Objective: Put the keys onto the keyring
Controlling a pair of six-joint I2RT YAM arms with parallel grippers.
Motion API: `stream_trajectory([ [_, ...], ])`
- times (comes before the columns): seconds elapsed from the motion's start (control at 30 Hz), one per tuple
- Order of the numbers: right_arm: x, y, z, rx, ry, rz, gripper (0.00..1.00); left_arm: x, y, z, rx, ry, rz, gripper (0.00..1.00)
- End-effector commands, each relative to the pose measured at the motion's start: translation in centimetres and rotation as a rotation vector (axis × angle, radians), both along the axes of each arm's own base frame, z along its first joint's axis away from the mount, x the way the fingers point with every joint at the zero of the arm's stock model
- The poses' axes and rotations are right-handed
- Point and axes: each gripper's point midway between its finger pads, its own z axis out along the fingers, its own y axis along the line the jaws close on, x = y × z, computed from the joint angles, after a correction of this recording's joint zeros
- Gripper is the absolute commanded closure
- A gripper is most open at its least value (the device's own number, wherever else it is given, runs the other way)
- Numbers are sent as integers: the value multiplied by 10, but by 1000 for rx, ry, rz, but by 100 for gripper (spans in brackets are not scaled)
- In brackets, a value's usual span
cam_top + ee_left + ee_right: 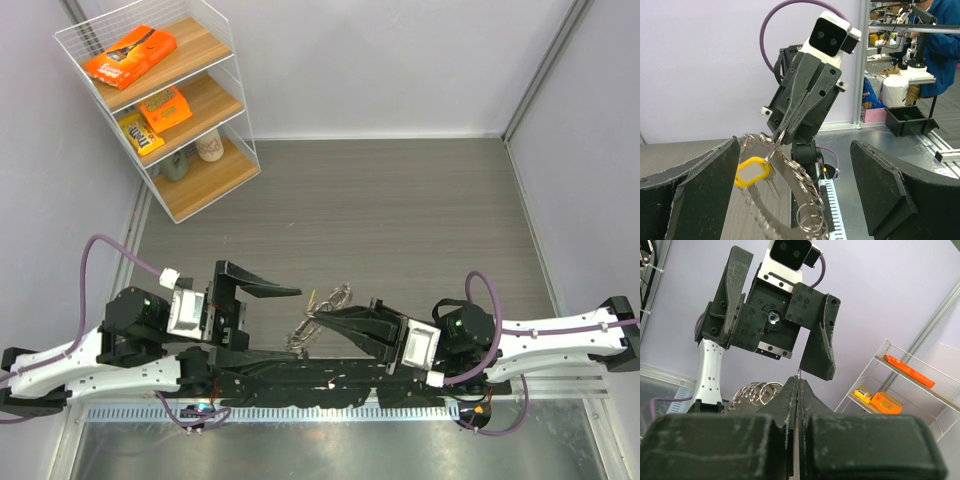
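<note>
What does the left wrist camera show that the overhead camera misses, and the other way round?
Only the left wrist view: a person in blue, a white paper roll and a black bin in the room behind. Only the overhead view: the wire shelf holding orange snack packs. Both: the right gripper shut on the keyring of metal rings.

**Camera stations: three views**

Top external: high over the near edge, looking down on the whole bench (400, 200). Left wrist: close, facing the right pincer (781, 136). Right wrist: close, tilted upward at the left pincer (774, 325). All three share the keyring (335, 298) between the pincers.
</note>
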Motion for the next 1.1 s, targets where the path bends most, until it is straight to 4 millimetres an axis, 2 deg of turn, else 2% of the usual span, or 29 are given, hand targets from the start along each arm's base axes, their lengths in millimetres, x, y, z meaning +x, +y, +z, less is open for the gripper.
stream_trajectory([
  [0.0,-3,-21,37,134,39,37,94,-2,1,14,-54,-28,-8,0],
  [0.37,-16,-28,51,221,96,145,95,-11,-4,29,-164,-50,-64,5],
  [0.5,-18,-28,56,239,118,172,94,-14,-4,37,-209,-57,-81,17],
  [0.7,-19,-28,62,248,125,183,94,-19,-4,48,-235,-63,-111,18],
  [1.07,-22,-26,72,270,125,204,95,-23,-8,56,-264,-53,-145,33],
])
